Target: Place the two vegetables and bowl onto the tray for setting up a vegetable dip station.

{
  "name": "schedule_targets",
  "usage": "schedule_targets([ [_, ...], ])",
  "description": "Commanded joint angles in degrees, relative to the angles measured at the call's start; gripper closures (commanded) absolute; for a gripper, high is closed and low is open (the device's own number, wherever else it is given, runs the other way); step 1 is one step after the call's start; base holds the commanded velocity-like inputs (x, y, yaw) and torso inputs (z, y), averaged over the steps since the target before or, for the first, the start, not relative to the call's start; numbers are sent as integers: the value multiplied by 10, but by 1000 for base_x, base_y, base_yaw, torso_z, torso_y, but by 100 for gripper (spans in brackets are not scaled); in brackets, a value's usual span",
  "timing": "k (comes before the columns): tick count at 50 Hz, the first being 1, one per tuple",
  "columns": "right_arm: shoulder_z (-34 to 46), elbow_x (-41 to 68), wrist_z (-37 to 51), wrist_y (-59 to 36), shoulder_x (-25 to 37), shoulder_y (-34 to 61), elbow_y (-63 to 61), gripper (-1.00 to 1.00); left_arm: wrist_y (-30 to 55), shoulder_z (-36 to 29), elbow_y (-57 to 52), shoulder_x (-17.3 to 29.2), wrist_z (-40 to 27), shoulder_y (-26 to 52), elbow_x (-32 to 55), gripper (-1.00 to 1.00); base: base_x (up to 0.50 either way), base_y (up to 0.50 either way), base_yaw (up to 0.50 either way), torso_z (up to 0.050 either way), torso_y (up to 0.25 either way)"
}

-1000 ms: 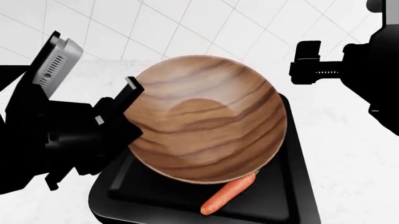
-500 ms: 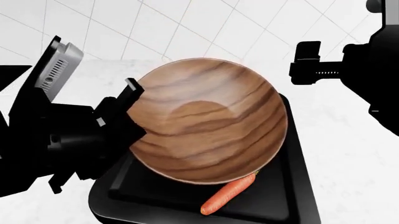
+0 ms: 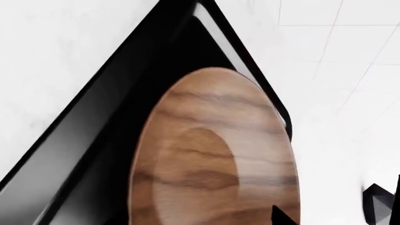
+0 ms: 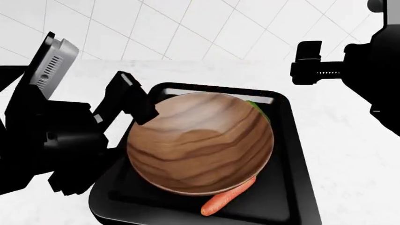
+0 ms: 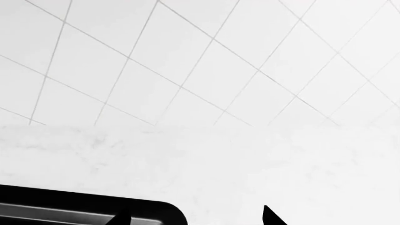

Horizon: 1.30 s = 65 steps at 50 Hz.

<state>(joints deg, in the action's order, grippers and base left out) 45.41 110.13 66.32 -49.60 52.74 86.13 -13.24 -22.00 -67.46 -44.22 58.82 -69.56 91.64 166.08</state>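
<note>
White marbled counter (image 4: 350, 154) meets a tiled wall. On it lies the glossy black tray (image 4: 293, 154), rounded at the corners, carrying the grain-swirled wooden bowl (image 4: 200, 140). Only the head view shows the orange carrot (image 4: 226, 197) and a green cucumber (image 4: 256, 107) sliver peeking beneath. Left gripper (image 4: 134, 96) is open at the bowl's rim; right gripper (image 4: 309, 62) hovers aside, whether spread I cannot tell.
</note>
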Motion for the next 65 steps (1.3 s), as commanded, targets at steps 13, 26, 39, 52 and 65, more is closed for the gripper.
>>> schedule_targets([
  [13, -3, 13, 13, -6, 3, 19, -7, -100, 44, 21, 64, 9, -17, 64, -59, -100, 0, 0, 0, 0, 0],
  [26, -6, 31, 38, -24, 1, 61, -14, -100, 190, 17, 156, 0, 26, 140, -186, -100, 0, 0, 0, 0, 0],
  [39, -1, 70, 97, -72, -39, 181, -25, -100, 293, 23, 150, 29, 47, 230, -392, -100, 0, 0, 0, 0, 0],
  [52, -3, 87, 135, -106, -98, 314, -40, -100, 299, 74, 128, 63, 42, 297, -505, -100, 0, 0, 0, 0, 0],
  [65, -24, 38, 114, -125, -130, 393, -63, -100, 282, 109, 109, 72, 40, 319, -530, -100, 0, 0, 0, 0, 0],
])
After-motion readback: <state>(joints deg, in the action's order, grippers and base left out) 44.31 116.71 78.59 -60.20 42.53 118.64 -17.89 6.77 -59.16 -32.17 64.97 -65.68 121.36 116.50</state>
